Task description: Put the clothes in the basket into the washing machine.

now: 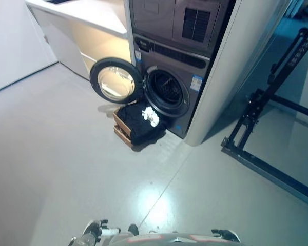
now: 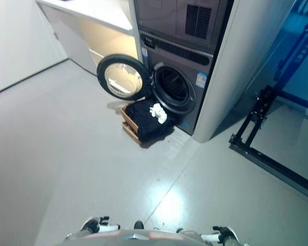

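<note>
A grey front-loading washing machine [image 1: 169, 87] stands at the back with its round door [image 1: 115, 80] swung open to the left and its drum [image 1: 167, 89] dark inside. A wooden basket [image 1: 122, 128] sits on the floor right in front of the drum. It holds a heap of black clothes [image 1: 138, 123] with a small white garment [image 1: 151, 116] on top. My left hand [image 1: 94, 230] and right hand [image 1: 225, 235] show only at the bottom edge, far from the basket.
A white counter [image 1: 82, 13] and cabinet run along the wall left of the machine. A white column [image 1: 236, 72] stands to its right. A black metal frame [image 1: 267, 128] stands on the floor at the right. Grey floor [image 1: 66, 164] lies between me and the basket.
</note>
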